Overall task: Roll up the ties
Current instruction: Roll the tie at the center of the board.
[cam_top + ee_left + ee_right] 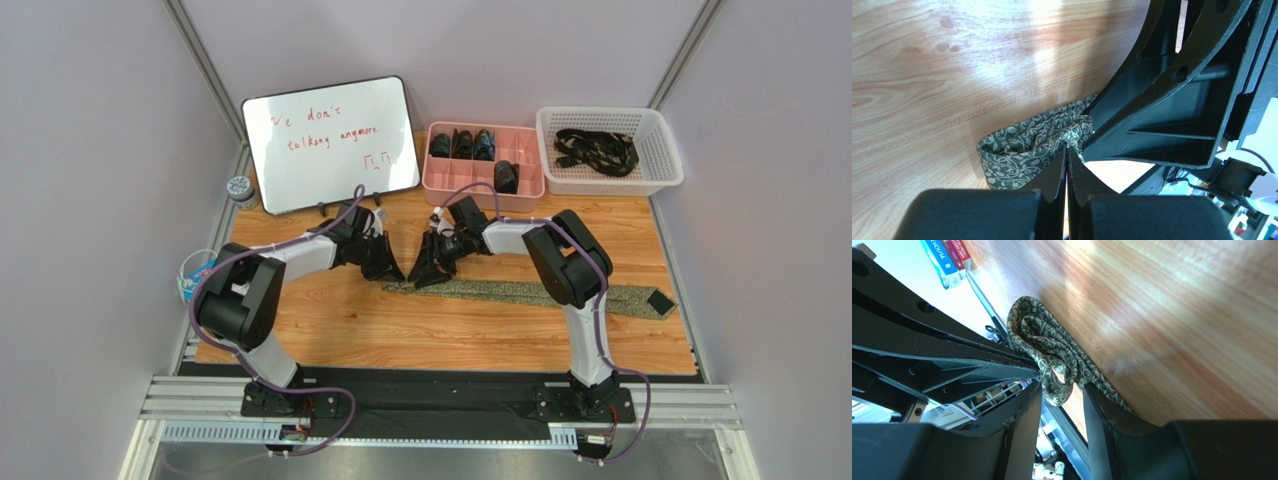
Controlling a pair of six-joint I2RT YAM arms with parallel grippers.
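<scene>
The olive-green speckled tie (520,293) lies flat across the wooden table, its black end (660,300) at the right. Both grippers meet at its left end. My left gripper (392,270) is shut, its tips (1067,150) pinching the looped start of the tie (1022,150), whose leafy green-and-white pattern shows in the left wrist view. My right gripper (425,278) is open, and its jaws (1062,390) straddle a loose fold of the same tie (1047,340). The left gripper's finger (952,365) presses in beside that fold.
A pink divided tray (430,185) at the back holds several dark rolled ties. A white basket (670,150) at the back right holds black ties (597,150). A whiteboard (335,140) leans at the back left, with a small jar (240,190) beside it.
</scene>
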